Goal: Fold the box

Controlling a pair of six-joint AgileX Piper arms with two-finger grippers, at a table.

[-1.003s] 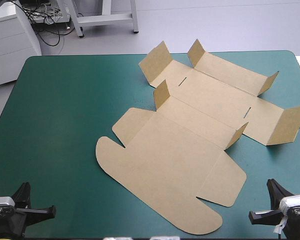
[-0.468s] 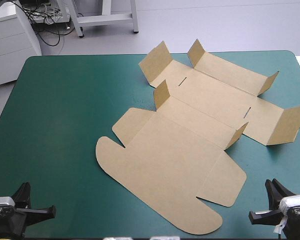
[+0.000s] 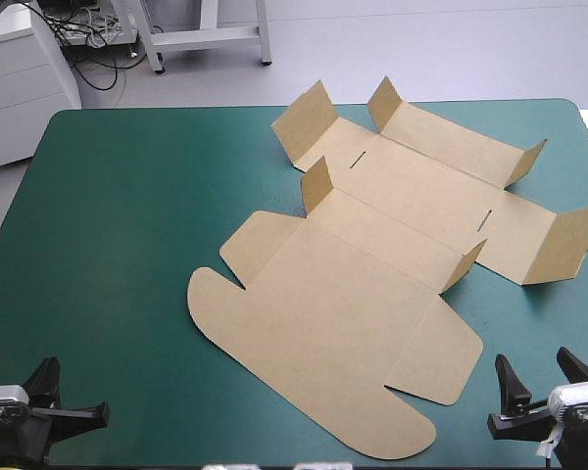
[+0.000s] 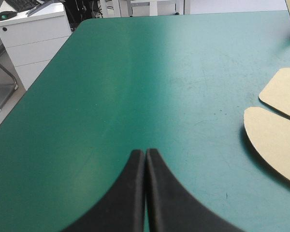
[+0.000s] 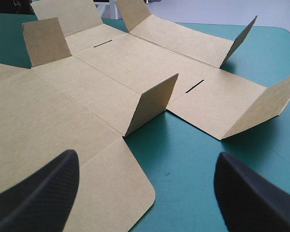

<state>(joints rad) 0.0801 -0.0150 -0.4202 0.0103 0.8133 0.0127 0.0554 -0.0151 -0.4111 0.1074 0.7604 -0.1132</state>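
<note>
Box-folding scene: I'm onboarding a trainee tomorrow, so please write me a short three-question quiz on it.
1. True or false: the left gripper is shut and clear of the box.
2. Multiple choice: the right gripper is A) open, B) shut on the box, C) out of view.
3. Fill in: the high view shows ___ thin slits cut in the box.

Key: 1 true; 2 A; 3 two.
</note>
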